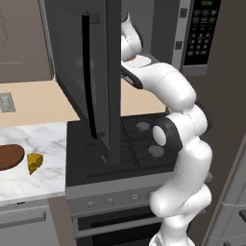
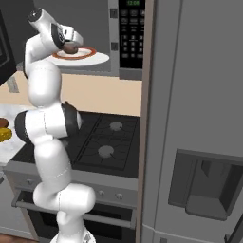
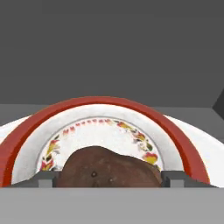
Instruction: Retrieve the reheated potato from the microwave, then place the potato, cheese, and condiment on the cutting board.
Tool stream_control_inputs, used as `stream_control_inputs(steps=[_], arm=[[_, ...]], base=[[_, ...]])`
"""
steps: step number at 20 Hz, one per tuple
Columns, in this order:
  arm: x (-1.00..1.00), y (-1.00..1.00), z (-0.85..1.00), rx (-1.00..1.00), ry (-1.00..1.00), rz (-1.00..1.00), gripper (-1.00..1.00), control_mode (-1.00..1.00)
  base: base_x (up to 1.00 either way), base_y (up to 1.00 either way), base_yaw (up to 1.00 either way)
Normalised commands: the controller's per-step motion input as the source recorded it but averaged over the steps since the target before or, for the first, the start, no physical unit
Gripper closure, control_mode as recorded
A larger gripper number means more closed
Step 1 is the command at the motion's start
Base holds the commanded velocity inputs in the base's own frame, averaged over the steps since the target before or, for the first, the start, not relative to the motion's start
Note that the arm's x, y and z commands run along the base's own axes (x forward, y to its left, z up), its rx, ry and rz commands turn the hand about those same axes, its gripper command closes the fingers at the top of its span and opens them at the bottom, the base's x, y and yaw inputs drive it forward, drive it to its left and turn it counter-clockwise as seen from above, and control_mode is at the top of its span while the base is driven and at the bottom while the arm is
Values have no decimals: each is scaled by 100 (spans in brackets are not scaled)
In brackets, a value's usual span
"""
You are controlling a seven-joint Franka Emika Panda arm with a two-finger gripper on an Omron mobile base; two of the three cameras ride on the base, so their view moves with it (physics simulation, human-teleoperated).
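While hand [image 3: 109, 180] flanks potato [image 3: 109, 170], keypad [image 2: 131, 28] illegible

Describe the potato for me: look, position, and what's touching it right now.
The potato is a rounded, dark brown lump with a slightly rough, speckled skin. It lies on a white plate with a red rim and floral ring, inside the open microwave. The gripper is down at it, one fingertip on each side; actual contact can't be confirmed.

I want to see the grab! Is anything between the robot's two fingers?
Yes, in the hand view the potato sits between the fingers of the gripper, on a red-rimmed plate.
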Motion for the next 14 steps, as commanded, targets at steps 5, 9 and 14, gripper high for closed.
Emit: stream_control_inputs(steps=[5, 9, 14], arm=[[-99, -2, 0, 0, -11, -5, 100, -100], [-95, -8, 0, 0, -15, -4, 100, -100], [-93, -19, 18, 1, -19, -2, 100, -100]], base=[[0, 0, 0], [0, 0, 0], [0, 0, 0]])
